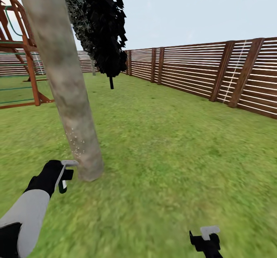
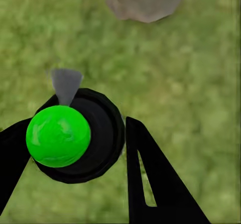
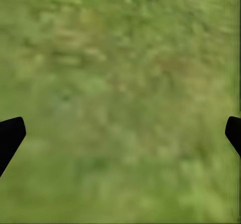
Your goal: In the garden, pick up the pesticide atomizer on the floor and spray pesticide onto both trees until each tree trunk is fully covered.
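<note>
Left gripper (image 2: pixel 75 148) fingers (image 2: pixel 150 184) clasped atomizer (image 2: pixel 58 136) beside tree trunk (image 1: pixel 73 108); right gripper (image 3: pixel 120 133) fingers spread wide over open lawn (image 3: pixel 120 58).

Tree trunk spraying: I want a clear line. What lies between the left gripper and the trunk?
Only bare grass separates left gripper, holding the atomizer, from the tree trunk, in the left wrist view.

The left gripper (image 2: pixel 75 148) clamps its black fingers (image 2: pixel 150 184) around the pesticide atomizer (image 2: pixel 75 138), green ball on a black round body, over grass (image 2: pixel 191 83); the tree trunk (image 2: pixel 145 0) foot lies beyond
</note>
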`<state>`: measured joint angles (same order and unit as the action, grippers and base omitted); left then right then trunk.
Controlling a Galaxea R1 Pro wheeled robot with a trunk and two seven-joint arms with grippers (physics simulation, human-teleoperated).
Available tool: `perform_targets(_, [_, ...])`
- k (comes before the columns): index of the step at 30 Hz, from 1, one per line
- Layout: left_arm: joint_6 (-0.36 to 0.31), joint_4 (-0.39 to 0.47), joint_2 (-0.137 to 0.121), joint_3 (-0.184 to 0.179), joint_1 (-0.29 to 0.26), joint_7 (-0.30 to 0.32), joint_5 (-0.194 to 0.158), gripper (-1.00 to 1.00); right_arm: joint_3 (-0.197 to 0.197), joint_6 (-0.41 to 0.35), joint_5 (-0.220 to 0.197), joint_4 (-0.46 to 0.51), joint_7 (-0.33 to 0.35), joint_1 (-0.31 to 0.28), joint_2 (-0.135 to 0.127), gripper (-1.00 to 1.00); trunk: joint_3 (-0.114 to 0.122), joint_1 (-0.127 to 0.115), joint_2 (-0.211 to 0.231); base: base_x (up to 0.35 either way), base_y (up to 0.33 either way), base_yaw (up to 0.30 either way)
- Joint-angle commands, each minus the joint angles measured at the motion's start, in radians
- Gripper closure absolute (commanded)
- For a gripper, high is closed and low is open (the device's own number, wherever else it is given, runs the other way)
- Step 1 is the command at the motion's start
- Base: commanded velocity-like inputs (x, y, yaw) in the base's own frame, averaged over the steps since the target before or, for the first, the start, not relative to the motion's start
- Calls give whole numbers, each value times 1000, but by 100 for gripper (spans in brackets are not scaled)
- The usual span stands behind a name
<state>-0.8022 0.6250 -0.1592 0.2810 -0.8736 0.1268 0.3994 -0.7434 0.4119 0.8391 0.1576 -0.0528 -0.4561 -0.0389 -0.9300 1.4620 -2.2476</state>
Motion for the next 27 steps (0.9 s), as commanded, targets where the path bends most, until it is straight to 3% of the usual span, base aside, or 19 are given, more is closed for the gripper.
perform_targets(1, [-2,0,7,4,-1,8,16,100,-5,4,11,-2,-6,-1,0,-100,-1,0,0,122,-255,0])
perform_targets(11, [0,-4,25,2,2,9,21,100,-4,3,12,-4,-1,-1,5,-100,-1,0,0,124,-260,176])
perform_targets(16, [16,-5,16,-4,30,10,36,100,-4,4,12,-4,2,-1,5,-100,-1,0,0,113,-261,264])
perform_targets(20, [37,-5,25,1,39,10,55,100,-3,4,12,-4,2,-1,5,-100,-1,0,0,113,-261,59])
perform_targets(27, [38,-1,26,3,39,8,57,100,-3,4,12,-4,1,-1,5,-100,-1,0,0,115,-261,2])
